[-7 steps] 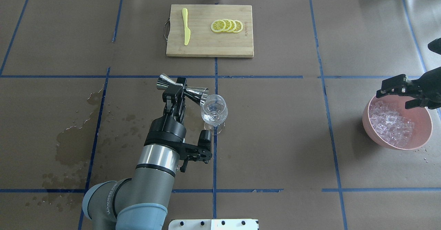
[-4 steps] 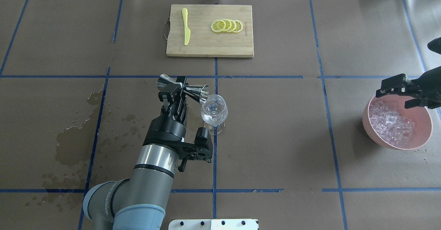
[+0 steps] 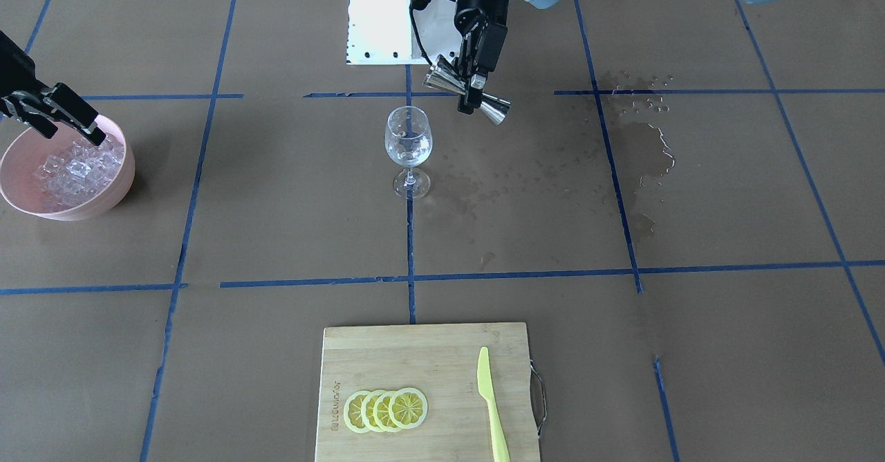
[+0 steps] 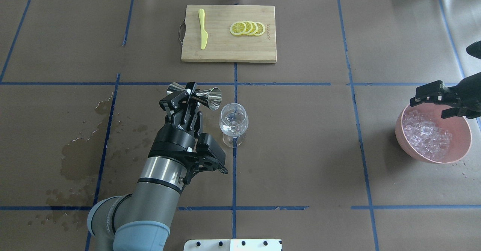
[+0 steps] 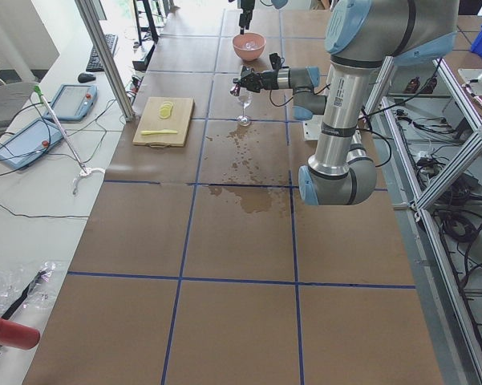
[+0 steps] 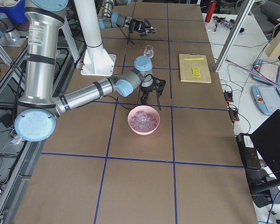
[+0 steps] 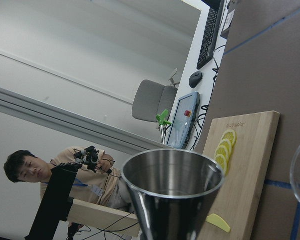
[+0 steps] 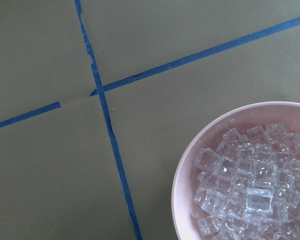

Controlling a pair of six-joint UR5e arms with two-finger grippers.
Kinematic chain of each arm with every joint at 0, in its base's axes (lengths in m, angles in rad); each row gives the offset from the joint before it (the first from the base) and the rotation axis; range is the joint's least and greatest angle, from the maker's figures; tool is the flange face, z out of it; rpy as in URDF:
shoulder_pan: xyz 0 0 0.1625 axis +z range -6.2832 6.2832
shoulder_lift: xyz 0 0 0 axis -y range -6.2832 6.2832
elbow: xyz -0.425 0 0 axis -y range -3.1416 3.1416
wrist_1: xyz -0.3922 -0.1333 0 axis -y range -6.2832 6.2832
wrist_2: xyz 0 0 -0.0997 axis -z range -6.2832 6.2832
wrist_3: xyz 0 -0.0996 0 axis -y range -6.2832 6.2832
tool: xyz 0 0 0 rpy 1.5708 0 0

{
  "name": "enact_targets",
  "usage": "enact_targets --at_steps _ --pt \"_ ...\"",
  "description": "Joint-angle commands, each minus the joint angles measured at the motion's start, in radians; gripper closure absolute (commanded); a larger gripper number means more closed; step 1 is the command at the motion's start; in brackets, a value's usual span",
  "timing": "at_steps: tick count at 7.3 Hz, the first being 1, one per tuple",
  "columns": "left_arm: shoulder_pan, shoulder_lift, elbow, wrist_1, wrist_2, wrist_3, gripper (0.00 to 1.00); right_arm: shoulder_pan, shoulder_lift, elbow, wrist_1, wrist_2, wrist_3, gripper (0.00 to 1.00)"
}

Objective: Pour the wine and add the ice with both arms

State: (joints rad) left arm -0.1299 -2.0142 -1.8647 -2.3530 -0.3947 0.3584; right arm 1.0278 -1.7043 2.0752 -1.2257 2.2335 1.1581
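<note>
left claw [image 4: 184,95] tight around sideways jigger [image 4: 211,97] beside glass [image 4: 233,121]; right claw [image 4: 430,107] wide above ice [image 4: 424,136]

The overhead camera looks down from behind the robot; the front-facing one faces it across the table [image 4: 300,149]. Both share the wine glass [image 4: 233,122] just beside the left gripper [image 4: 191,93]. Side cameras look along the table. Wrist cameras sit close: left behind the jigger [image 7: 172,192], right above the bowl [image 8: 187,170] of ice [image 8: 249,185].
</note>
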Motion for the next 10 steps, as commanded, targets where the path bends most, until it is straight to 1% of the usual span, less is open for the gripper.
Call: enact_targets --at_steps 1,2,4,5,7,8,10 --pt "-0.005 0.134 -0.004 -0.173 -0.013 -0.004 1.00 0.000 0.000 0.002 0.000 0.000 0.000 0.00" --pt "-0.007 0.197 -0.007 -0.230 -0.019 -0.006 1.00 0.000 -0.002 0.000 0.000 -0.002 -0.002 0.00" --pt "-0.007 0.341 -0.004 -0.438 -0.021 -0.009 1.00 0.002 -0.003 -0.001 0.000 -0.008 -0.003 0.00" --pt "-0.007 0.409 0.005 -0.541 -0.027 -0.057 1.00 0.002 -0.005 -0.003 0.000 -0.011 -0.003 0.00" --pt "-0.008 0.559 0.010 -0.668 -0.093 -0.278 1.00 0.002 -0.012 -0.006 -0.002 -0.018 -0.012 0.00" --pt "-0.008 0.596 0.010 -0.715 -0.108 -0.314 1.00 0.002 -0.014 -0.009 -0.002 -0.037 -0.017 0.00" --pt "-0.008 0.603 0.031 -0.740 -0.139 -0.641 1.00 0.002 -0.014 -0.015 -0.003 -0.041 -0.018 0.00"
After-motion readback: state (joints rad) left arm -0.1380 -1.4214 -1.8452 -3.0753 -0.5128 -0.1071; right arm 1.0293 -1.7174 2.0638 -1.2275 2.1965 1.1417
